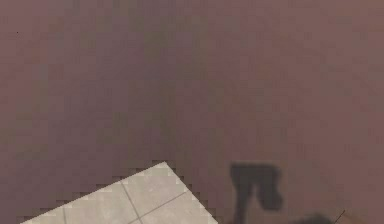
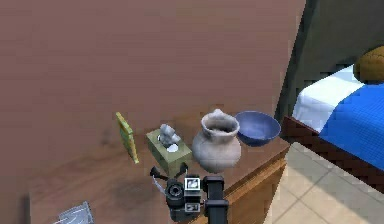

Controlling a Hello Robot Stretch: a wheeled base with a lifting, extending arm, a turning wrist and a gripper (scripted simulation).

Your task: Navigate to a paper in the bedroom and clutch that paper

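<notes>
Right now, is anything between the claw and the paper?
Nothing visible: only bare tabletop lies between the gripper and the pale flat sheet, possibly the paper. The tissue box and vase stand farther out.

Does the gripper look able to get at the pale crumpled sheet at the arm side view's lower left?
Probably yes: only bare tabletop lies between the gripper and the sheet; the tissue box and jug stand farther out.

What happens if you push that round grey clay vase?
The round grey clay vase looks wide-bottomed, so it would probably slide rather than tip. It seems to be pottery, so falling off the brown wooden table might break it.
</notes>
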